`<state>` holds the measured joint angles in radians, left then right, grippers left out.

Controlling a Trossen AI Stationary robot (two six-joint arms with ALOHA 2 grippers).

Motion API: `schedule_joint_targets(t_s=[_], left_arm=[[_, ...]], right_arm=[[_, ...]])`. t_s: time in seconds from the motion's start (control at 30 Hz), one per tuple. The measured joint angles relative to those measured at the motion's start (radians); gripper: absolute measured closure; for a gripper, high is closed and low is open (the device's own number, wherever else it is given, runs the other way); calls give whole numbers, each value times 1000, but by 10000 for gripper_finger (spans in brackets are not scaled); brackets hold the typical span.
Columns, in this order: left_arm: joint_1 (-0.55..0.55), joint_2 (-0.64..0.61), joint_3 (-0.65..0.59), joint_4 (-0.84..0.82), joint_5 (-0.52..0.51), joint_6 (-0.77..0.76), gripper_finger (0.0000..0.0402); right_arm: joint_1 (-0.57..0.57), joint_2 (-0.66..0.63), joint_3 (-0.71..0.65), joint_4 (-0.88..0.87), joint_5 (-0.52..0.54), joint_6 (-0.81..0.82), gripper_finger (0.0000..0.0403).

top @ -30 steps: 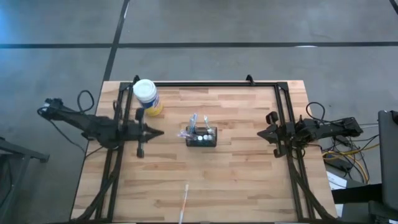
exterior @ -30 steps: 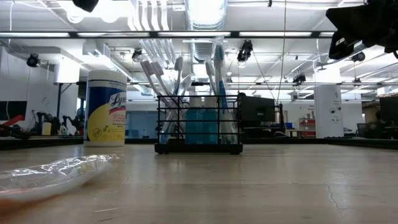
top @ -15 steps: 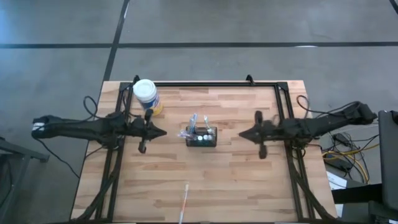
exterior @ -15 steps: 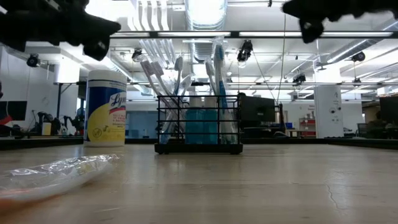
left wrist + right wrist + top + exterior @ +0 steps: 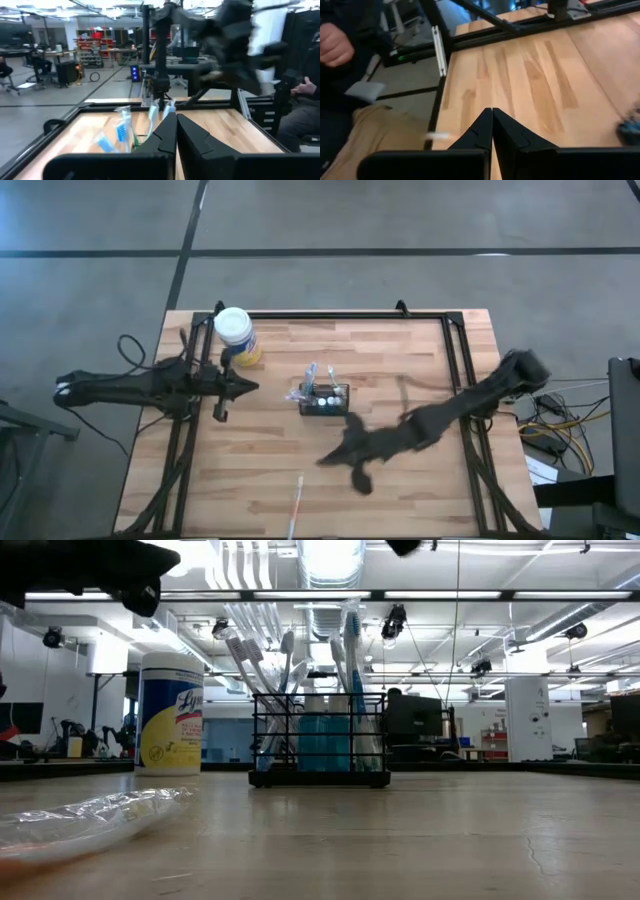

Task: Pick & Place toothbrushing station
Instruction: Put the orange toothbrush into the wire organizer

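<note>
The toothbrushing station [image 5: 325, 398] is a small black mesh box that stands on its base at the table's middle, with several toothbrushes upright in it. It also shows in the low view [image 5: 320, 745], and its brushes show in the left wrist view [image 5: 152, 114]. My left gripper [image 5: 252, 387] is shut and empty, above the table to the left of the station and pointing at it. My right gripper [image 5: 324, 460] is shut and empty, above the table on the near side of the station. In its wrist view the right gripper [image 5: 492, 114] faces the table's near left.
A yellow canister with a white lid [image 5: 236, 335] stands at the far left, behind my left gripper. A long wrapped toothbrush [image 5: 297, 505] lies at the near edge, also seen in the low view [image 5: 90, 820]. A person's hand [image 5: 332, 45] shows beyond the table's edge.
My right gripper has swung from the table's right edge toward the middle and the near edge, passing the near side of the station, and has turned to point toward the near left. The station has not moved.
</note>
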<state>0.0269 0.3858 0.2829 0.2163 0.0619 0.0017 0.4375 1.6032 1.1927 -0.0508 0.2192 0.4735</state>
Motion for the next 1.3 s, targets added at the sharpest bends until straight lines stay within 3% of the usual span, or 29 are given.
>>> schedule_joint_targets(t_s=[0.13,0.4,0.73,0.93,1.3], left_arm=[[0,-59,33,-124,-11,-4,390],[0,-132,93,-350,-11,5,390],[0,-144,107,-453,-11,1,390],[0,-152,113,-458,-11,0,390],[0,-156,121,-457,-11,1,390]], right_arm=[[37,204,216,-53,102,76,394],[50,569,662,-322,65,216,384],[9,893,1165,-578,-78,510,280],[-5,879,1064,-611,-189,747,240],[-5,878,1070,-703,-198,916,229]])
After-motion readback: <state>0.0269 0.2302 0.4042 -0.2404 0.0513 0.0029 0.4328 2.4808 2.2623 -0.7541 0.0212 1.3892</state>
